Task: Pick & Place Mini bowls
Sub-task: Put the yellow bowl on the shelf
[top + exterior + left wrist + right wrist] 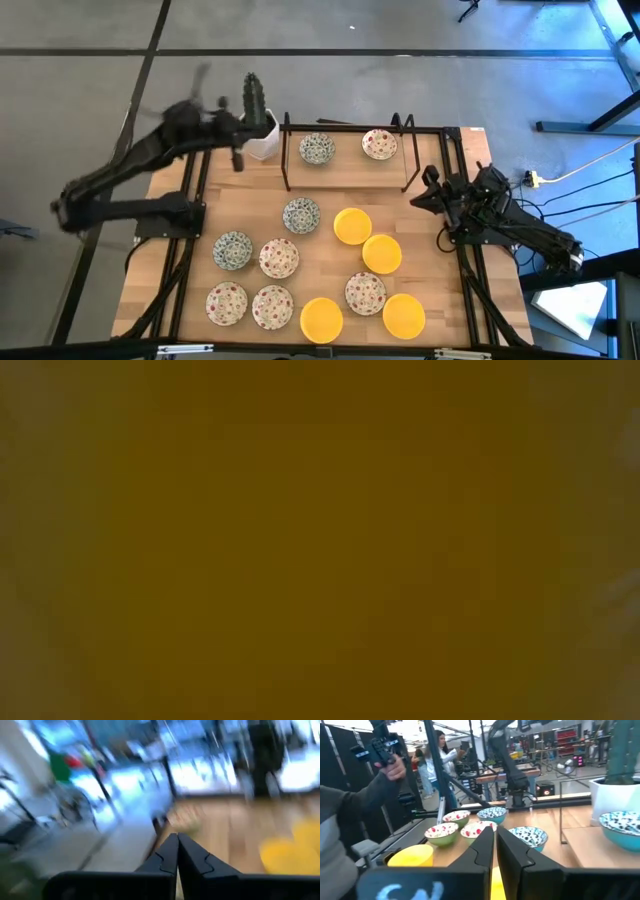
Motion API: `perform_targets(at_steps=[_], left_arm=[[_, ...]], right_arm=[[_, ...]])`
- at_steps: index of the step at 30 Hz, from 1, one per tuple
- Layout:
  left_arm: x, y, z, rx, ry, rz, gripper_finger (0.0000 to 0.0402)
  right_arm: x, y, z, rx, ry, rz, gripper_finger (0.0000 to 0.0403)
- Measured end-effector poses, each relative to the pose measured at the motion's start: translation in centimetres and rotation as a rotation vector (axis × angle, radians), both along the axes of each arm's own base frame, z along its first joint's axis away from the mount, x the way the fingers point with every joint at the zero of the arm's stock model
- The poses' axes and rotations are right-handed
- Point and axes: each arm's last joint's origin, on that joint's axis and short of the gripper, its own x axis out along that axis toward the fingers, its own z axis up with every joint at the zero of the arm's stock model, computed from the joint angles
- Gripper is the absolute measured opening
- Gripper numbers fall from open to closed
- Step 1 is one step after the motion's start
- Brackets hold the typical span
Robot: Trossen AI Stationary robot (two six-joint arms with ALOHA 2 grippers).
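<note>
High view: wooden table [330,200] on grey floor [400,30], both tools' fingers together

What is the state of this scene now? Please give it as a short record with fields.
surface: wooden table
yellow bowls: four, right half, e.g.
red-speckled bowls: five, e.g.
blue-green bowls: three, e.g.
raised black rack: holds two of these bowls
cactus pot: far left corner
left gripper: shut, empty, near the cactus pot
right gripper: shut, empty, at the table's right edge
low view: blocked, shows nothing
</note>
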Motion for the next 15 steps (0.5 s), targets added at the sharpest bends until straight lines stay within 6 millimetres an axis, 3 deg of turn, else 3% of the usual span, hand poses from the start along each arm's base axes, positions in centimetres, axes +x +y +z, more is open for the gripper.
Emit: perform_targets(at_steps=[3,7,15], left_arm=[[-2.0,-0.8,-2.7,-0.042,-0.18,-0.037,0.0002],[-3.2,-1.2,-6.2,-0.129,-0.187,-0.064,0.0002],[-4.0,-2.4,-9.9,-0.104,-0.27,-0.105,0.0002]], right_arm=[[0.1,0.0,0.0,-0.022,-0.008,-0.041,0.0023],[0.1,0.0,0.2,-0.049,-0.033,-0.083,0.0023],[0.1,-0.1,0.9,-0.073,-0.1,-0.128,0.0023]])
